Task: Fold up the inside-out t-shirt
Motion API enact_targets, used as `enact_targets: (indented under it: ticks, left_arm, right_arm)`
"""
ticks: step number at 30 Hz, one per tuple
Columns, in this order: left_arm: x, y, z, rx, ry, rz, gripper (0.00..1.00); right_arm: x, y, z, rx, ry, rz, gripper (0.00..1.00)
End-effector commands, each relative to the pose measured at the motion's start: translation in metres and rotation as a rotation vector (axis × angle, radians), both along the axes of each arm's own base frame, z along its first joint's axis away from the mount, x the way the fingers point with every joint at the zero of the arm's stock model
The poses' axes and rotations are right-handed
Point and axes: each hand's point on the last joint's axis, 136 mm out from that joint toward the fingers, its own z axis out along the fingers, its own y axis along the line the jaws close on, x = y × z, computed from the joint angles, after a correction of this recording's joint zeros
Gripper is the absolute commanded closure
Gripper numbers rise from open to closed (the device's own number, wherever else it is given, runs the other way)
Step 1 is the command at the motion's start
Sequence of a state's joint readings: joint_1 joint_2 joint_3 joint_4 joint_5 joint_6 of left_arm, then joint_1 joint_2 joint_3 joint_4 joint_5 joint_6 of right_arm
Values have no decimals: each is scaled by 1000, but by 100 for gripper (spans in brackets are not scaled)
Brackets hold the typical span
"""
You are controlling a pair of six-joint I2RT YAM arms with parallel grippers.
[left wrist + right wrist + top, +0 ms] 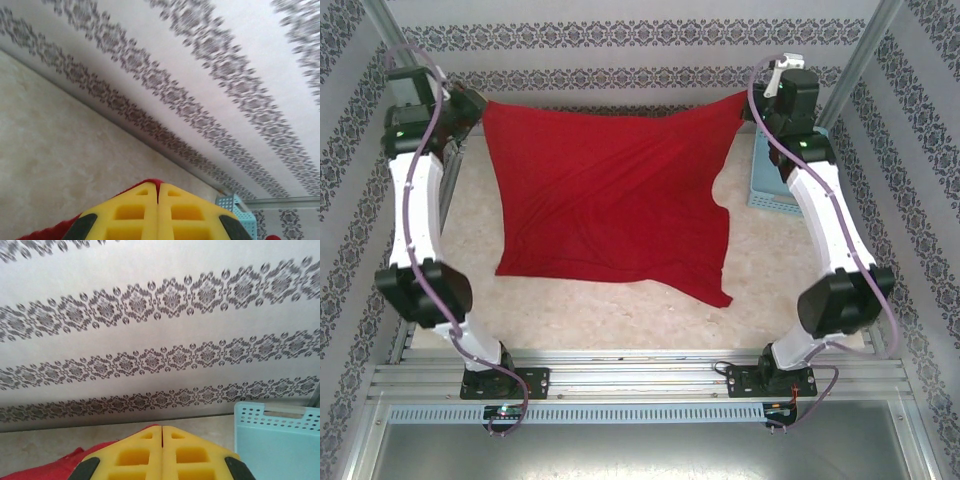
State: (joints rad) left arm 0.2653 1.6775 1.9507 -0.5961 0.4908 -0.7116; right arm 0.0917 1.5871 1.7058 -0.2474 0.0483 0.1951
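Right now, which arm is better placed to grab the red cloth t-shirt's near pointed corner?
Probably right: the red cloth t-shirt trails that corner on the right arm's side, though right fingers and left fingers both pinch far corners.

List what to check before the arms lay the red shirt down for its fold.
1. Left pincer shut on the t-shirt at one far corner: ok.
2. Right pincer shut on the other far corner: ok.
3. Far edge stretched between them: ok.
4. Near edge straight on the table: not ok, its right corner trails toward the arms.
5. Cloth apart from the basket: ok.
6. Seams showing it is inside out: cannot tell.
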Motion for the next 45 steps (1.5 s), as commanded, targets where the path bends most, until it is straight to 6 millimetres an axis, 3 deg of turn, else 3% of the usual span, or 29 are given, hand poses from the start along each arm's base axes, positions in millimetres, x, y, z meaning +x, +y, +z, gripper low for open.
enact_targets:
  ticks: [1, 7, 12, 17, 20, 23, 28, 31, 34, 38, 45]
  left_arm:
    - [-33, 13, 30, 53, -76, 63, 100]
    - [-111, -1, 92, 96, -250, 92, 100]
    - [-192, -12, 149, 189, -409, 175, 100]
    - [-257, -25, 194, 253, -550, 235, 100]
    - [-278, -30, 207, 276, -586, 248, 100]
    - [-279, -29, 209, 294, -582, 254, 100]
    - [-239, -18, 180, 299, -477, 223, 100]
    - [-202, -8, 149, 296, -387, 192, 100]
    - [-160, -1, 107, 273, -283, 140, 100]
    - [-103, 11, 36, 226, -151, 90, 100]
    - [-17, 26, -102, 193, 118, 52, 100]
  right_arm:
    - [-38, -12, 47, 32, -144, -50, 100]
    - [-120, -20, 109, 64, -301, -51, 100]
    - [-197, -20, 169, 80, -449, -9, 100]
    - [-266, -19, 214, 97, -574, 37, 100]
    - [-297, -21, 236, 92, -632, 40, 100]
    - [-312, -24, 255, 75, -671, 28, 100]
    - [-293, -28, 270, 37, -663, -10, 100]
    - [-263, -26, 266, 11, -623, -16, 100]
    - [-220, -21, 247, -2, -548, -9, 100]
    - [-144, -6, 198, -8, -409, 21, 100]
    - [-8, 57, 89, -124, -174, 78, 100]
